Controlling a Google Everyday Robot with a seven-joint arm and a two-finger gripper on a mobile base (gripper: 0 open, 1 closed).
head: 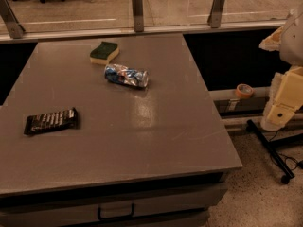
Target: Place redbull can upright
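The redbull can (pixel 126 76) lies on its side on the grey table (pixel 142 136), in the far middle part. It is blue and silver, dented, with its silver top pointing right. My gripper (pixel 271 41) is at the right edge of the view, on the cream-coloured arm (pixel 284 98). It is off the table, well to the right of the can, and nothing shows in it.
A green-and-yellow sponge (pixel 104 52) lies just behind the can. A dark candy bar wrapper (pixel 51 120) lies near the table's left edge. A glass railing (pixel 137 8) runs behind the table. A roll of orange tape (pixel 244 90) sits on a ledge to the right.
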